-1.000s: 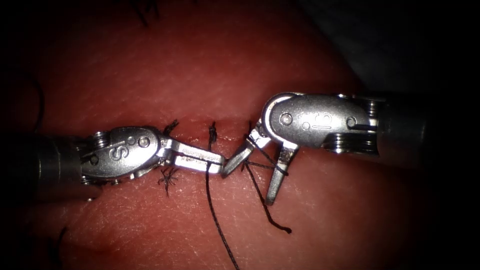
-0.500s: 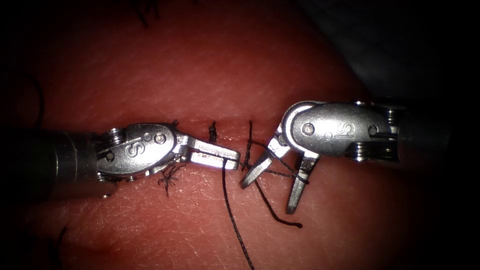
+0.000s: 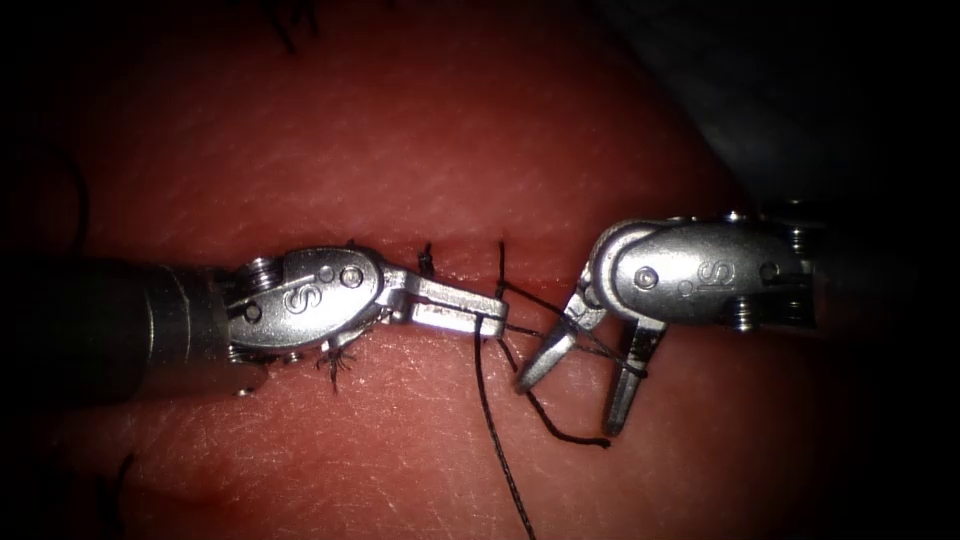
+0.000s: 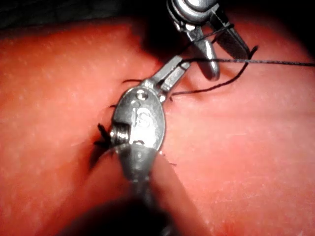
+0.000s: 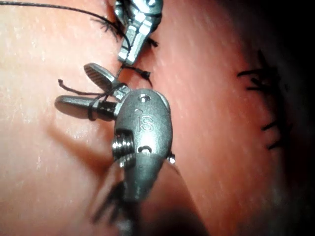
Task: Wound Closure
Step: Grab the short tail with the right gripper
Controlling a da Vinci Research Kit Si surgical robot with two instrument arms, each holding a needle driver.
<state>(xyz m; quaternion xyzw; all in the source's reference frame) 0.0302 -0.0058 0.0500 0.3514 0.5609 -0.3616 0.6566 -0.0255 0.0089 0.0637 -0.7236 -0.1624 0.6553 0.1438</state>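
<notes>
Dark braided thread (image 3: 492, 400), thin and twisted, pinched at tip of left tool (image 3: 488, 318) and hanging down toward near edge of scene. Needle not made out. Further strands of same thread wrapped round both jaws of right tool (image 3: 570, 400), crossing between them; one short curled free end (image 3: 570, 436) lying on tissue just near of those jaws. Two tools counted, both polished steel with rounded wrist housings stamped "S". Left tool jaws closed flat on thread, pointing right over the cut. Right tool jaws spread wide, pointing down-left, gripping nothing, thread only looped over them. Tips of both tools near each other, apart. Red, glossy, finely creased pork tissue (image 3: 420, 130), domed. Cut (image 3: 460, 262) a shallow horizontal crease behind tool tips. Frayed black knot tuft (image 3: 336, 358) just beside left tool wrist; short upright stitch ends (image 3: 426, 262) along cut, at least two. Right wrist view: several dark stitch ends (image 5: 266, 98) on tissue, well apart from jaws.
</notes>
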